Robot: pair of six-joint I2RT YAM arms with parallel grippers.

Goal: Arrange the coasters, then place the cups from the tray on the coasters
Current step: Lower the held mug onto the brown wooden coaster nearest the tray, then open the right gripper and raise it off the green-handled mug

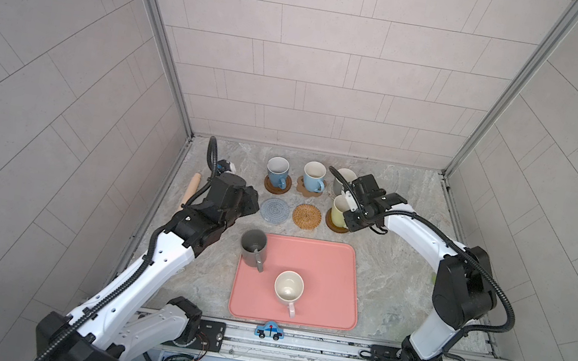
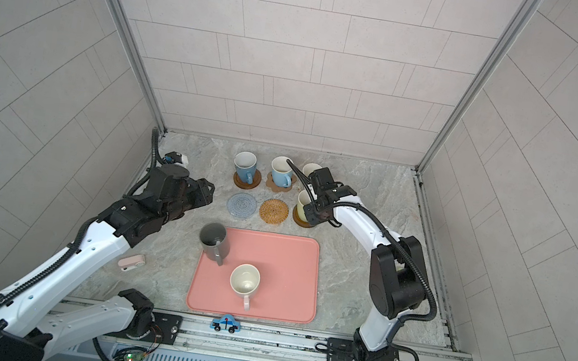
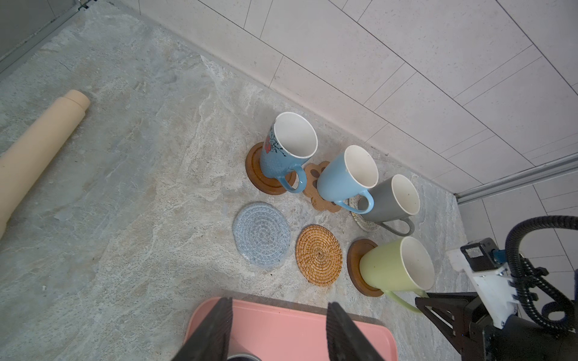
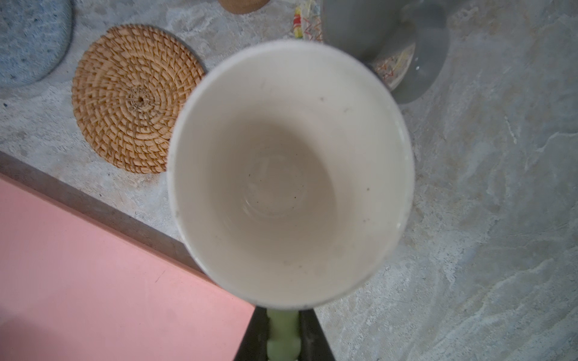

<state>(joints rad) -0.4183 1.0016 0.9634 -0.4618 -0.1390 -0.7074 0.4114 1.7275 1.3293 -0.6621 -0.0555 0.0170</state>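
right gripper [image 4: 283, 339] clamps yellow-green mug [image 4: 291, 172] by handle on dark brown coaster [image 3: 355, 262], short grey mug [image 3: 384, 201] and rattan coaster [image 3: 319, 254] close beside; left gripper [image 3: 280, 304] jaws part-open, empty, over tray [image 1: 320, 272] corner

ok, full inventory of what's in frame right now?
tray: one, salmon pink, front centre
dark grey mug: one, tray's back-left corner
pink mug: one, mid-tray
blue mugs: two, back row, on coasters
grey mug: one, on cream woven coaster
yellow-green mug: one, on a brown coaster
brown coasters: two, dark, under mugs
paw coaster: one, tan, under a blue mug
grey-blue woven coaster: one, bare
rattan coaster: one, golden, bare
wooden roller: one, beige, far left
toy car: one, blue, front rail
small object: one, pink, left of tray
left gripper: open, empty, above tray's back-left
right gripper: shut on yellow-green mug's handle
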